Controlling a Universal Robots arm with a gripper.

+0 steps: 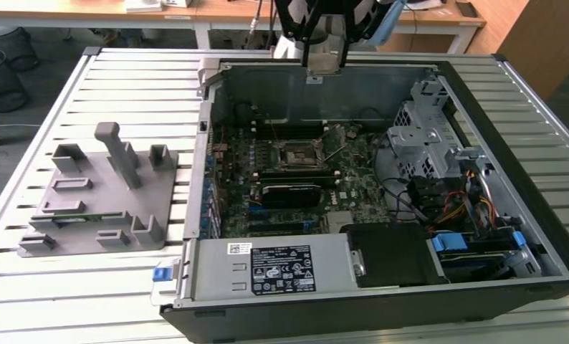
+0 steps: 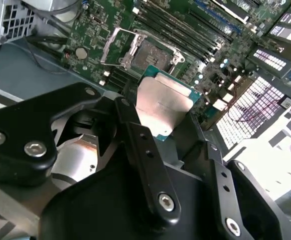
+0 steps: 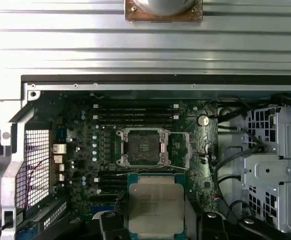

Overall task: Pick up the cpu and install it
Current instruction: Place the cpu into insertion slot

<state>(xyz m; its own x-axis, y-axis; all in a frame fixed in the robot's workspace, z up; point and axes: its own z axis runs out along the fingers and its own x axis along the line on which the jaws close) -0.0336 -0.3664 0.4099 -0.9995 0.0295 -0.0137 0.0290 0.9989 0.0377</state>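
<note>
In the exterior view, an open computer case (image 1: 361,92) lies on its side on the slatted tabletop (image 1: 132,79), so the motherboard (image 1: 353,180) faces up and can be reached from above. A grey fixture block (image 1: 103,204) sits beside the case, toward the tabletop's edge at the exterior view's left. The pincer (image 1: 323,69) hangs over the case's far wall, well above the socket (image 1: 299,154) in the middle of the board.

In the second wrist view, the pincer is clenched on the cpu (image 2: 163,106). Its black fingers (image 2: 135,140) press on opposite edges of the chip, and the silver top is bare between them. An edge grip like this probably keeps the pads off the chip's faces. Beyond the chip, the socket's metal retaining frame (image 2: 116,46) is swung up, which leaves the seat open.

In the first wrist view, looking down into the case, the cpu is held flat with its metal top toward the camera, so its underside should face the board. It hangs in the air near the socket but off to one side, apart from it and not yet seated. The socket is open and unfilled. The chip's sides look roughly square with the socket's.
</note>
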